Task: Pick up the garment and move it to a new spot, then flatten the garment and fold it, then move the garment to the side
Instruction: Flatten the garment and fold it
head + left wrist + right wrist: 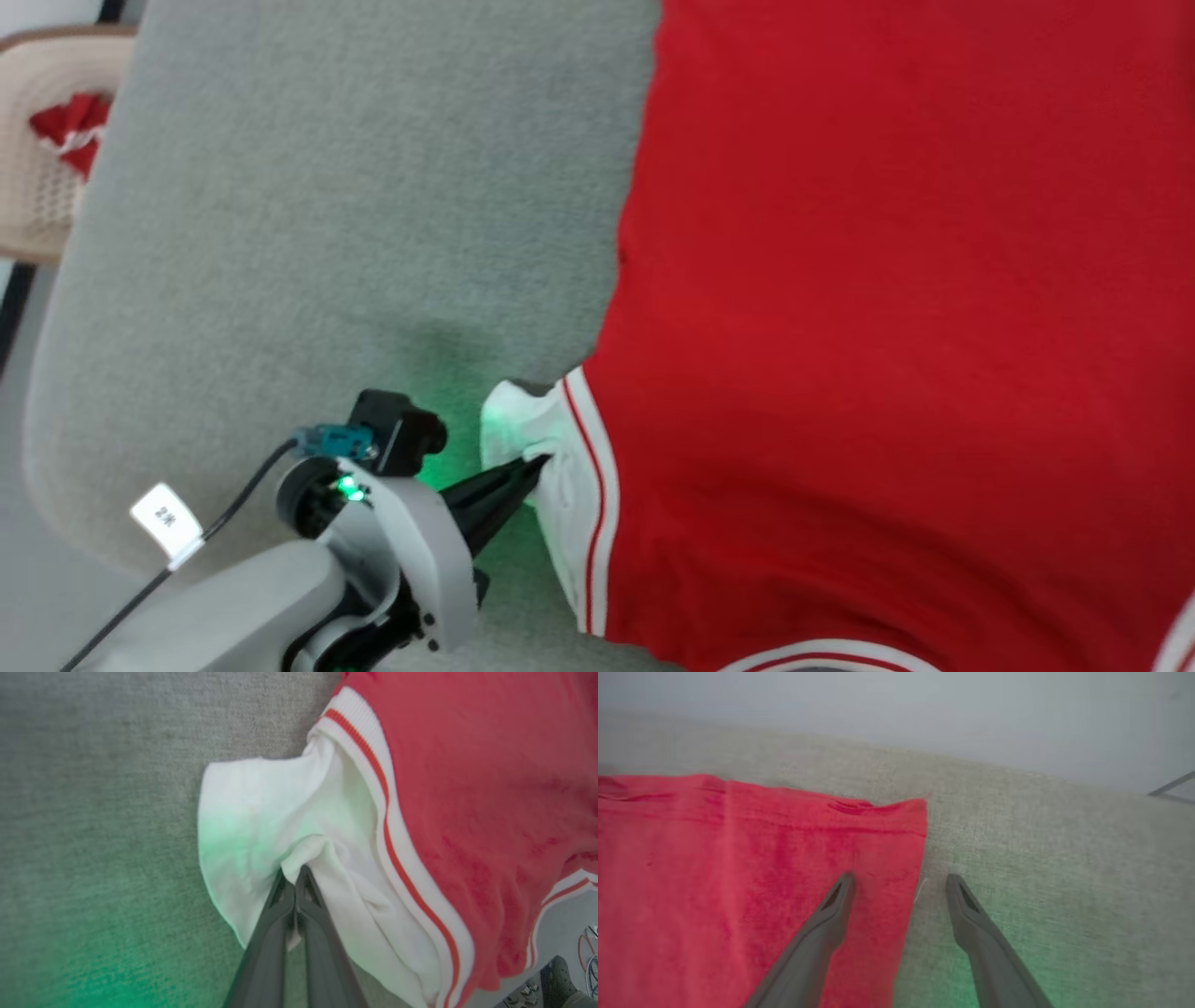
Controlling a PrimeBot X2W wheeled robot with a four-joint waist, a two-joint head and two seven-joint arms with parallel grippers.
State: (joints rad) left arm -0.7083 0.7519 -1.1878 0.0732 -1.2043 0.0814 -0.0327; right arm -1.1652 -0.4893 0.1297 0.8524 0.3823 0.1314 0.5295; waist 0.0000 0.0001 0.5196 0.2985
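Left gripper (pixel 295 877) right up close, fingers pressed together, pinching the white sleeve (pixel 252 812) of the garment (pixel 887 327), which lies spread on the grey cushion (pixel 327 233). Right gripper (pixel 900 882) hangs spread astride its red edge. Flattening looks under way; folding and moving aside remain

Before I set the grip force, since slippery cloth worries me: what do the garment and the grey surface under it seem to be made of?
The garment: soft matte knit cloth, probably polyester or cotton; it creases and bunches limply, and its striped trim looks ribbed. The grey surface: coarse woven fabric, matte, with visible weave.
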